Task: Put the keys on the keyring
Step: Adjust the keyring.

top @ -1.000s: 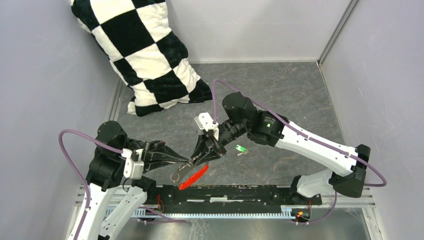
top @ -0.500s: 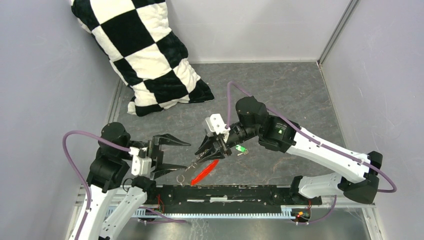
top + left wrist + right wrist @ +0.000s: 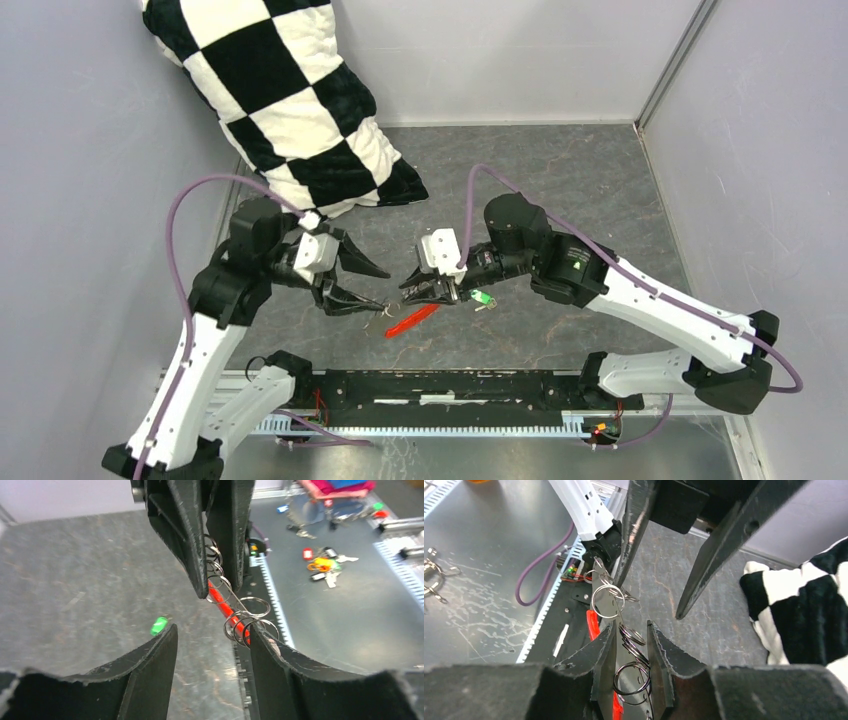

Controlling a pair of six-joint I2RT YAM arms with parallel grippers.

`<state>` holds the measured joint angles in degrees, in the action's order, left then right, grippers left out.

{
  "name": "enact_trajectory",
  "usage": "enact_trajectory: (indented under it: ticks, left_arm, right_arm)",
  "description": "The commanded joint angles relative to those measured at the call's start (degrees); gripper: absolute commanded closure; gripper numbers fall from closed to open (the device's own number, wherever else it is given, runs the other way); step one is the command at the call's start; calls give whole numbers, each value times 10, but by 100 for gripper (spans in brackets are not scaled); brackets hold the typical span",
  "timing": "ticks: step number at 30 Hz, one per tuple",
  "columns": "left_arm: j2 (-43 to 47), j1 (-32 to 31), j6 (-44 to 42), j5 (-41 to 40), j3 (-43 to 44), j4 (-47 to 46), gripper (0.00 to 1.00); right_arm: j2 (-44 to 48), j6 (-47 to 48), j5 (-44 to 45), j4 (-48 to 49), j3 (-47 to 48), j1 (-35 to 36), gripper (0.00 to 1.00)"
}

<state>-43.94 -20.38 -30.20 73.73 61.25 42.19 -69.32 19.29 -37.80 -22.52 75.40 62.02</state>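
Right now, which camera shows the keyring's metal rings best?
The left wrist view: the keyring hangs in plain sight from the right gripper, links and rings bright and sharp. The right wrist view hides some links between its own fingers. The top view gives only the red tag and a faint glint.

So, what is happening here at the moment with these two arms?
The right end effector is shut on the keyring, gripping it by its chain of small rings, with the red tag trailing below. The left end effector faces it with its jaws open at the end rings, gripping nothing. The green-headed key lies on the table beside the right end effector and is not yet on the ring.
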Motion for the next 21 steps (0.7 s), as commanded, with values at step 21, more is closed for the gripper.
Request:
enact_trajectory:
  ticks: [21]
  left_arm:
    - [-130,-3,-157,57,28,232,18]
  right_arm:
    - [7,165,248,-51,-11,57,99]
